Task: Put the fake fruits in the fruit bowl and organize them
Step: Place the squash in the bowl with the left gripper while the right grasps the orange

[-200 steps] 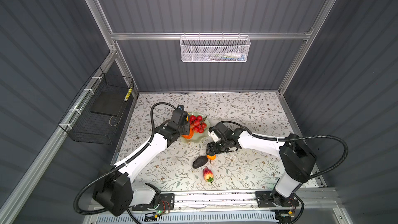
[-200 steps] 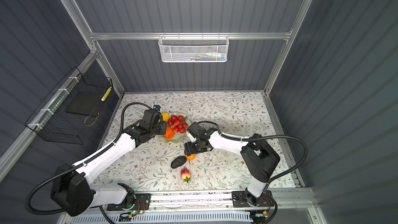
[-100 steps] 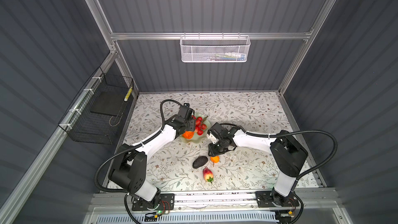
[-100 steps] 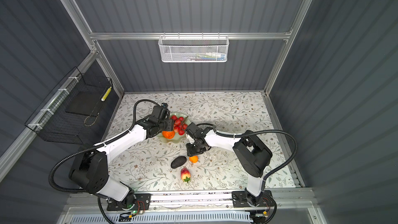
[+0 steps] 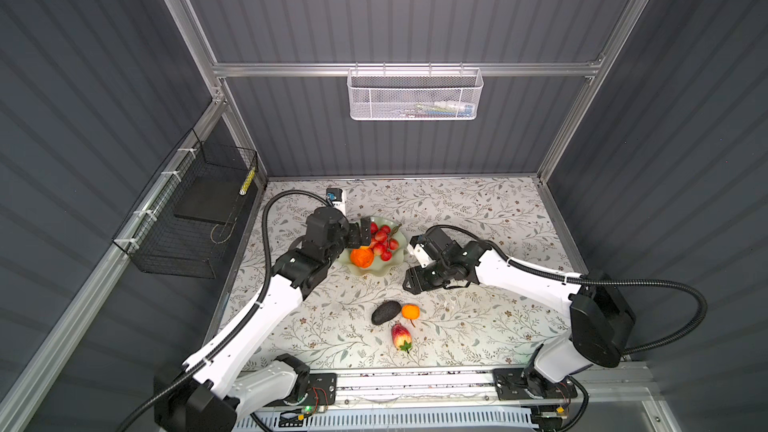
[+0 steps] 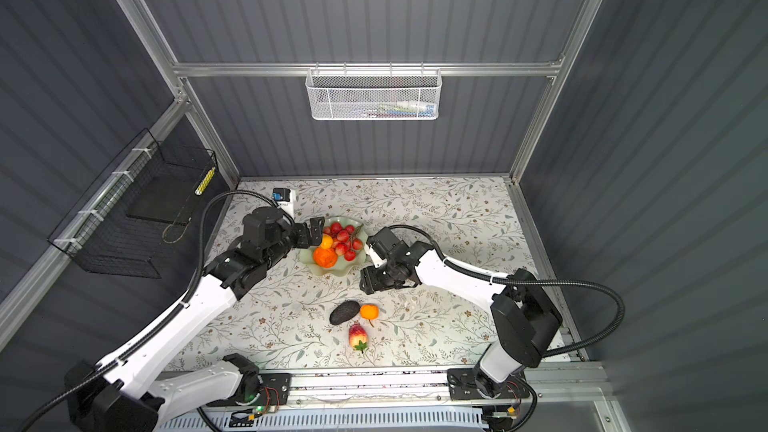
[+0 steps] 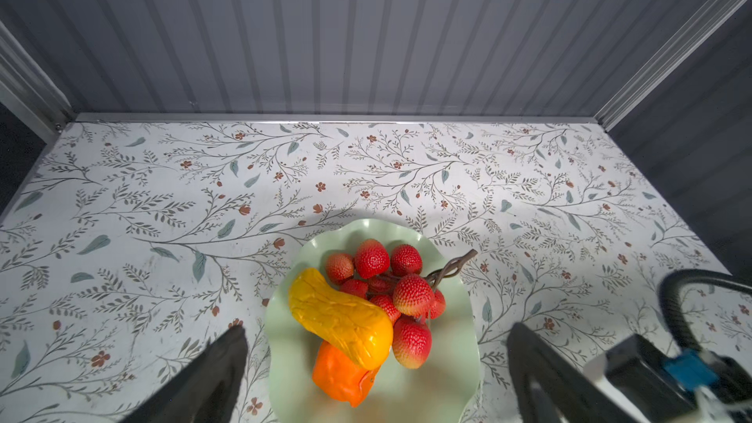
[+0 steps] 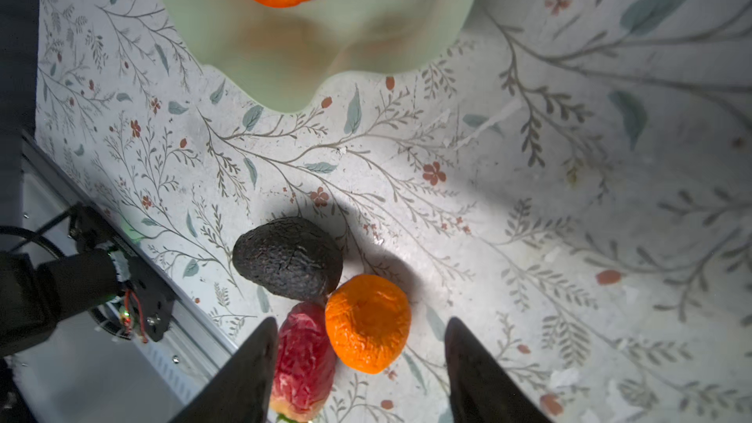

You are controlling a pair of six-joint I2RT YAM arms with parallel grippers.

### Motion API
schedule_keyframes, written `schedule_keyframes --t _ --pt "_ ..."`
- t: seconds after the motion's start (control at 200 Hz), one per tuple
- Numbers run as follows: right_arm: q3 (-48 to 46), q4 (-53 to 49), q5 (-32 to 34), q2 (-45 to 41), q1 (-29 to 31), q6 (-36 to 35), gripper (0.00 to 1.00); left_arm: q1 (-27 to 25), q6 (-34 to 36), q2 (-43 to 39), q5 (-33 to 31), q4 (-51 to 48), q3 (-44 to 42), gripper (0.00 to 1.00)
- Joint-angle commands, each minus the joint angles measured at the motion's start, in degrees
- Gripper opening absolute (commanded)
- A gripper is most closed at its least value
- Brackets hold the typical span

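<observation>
walls (image 5: 415, 14): grey ribbed | tbl (image 5: 478, 209): floral print | back: white mesh basket (image 5: 413, 95) | L wall: blk wire basket (image 5: 187, 218)

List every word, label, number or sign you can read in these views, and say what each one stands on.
No text is readable in any view.
Items in the white mesh basket: coloured printing, too small to read.
Yellow strip in the black wire basket: dark marks, too small to read.
Fruit bowl and floral table cover: no lettering.
</observation>
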Motion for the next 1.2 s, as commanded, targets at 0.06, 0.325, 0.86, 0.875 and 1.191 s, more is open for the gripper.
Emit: schedule_keyframes --t 0.06,0.325,0.86,0.875,1.191 --pt "-2.47 -4.37 -3.42 0.47 2.68 0.60 0.77 0.09 -2.92 -7.10 -5.15 -6.32 -7.42 1.00" --pt "0.31 -6.98 -3.61 5.94 3.85 0.21 0.74 0.14 -5.22 -12.78 -8.92 -8.09 -12.41 1.00" --pt "4.87 -7.86 0.94 13.78 4.73 5.45 0.49 0.15 -2.25 -12.97 -8.51 -10.47 -10.53 1.00" --pt "4.93 -7.78 1.06 13.78 4.74 5.58 0.47 0.11 -2.31 -12.97 -8.30 -10.65 -10.64 1.00" --pt "10.11 -10.81 10.22 3.60 4.57 3.40 0.31 0.12 -7.15 -17.07 1.78 -11.92 -15.57 1.00"
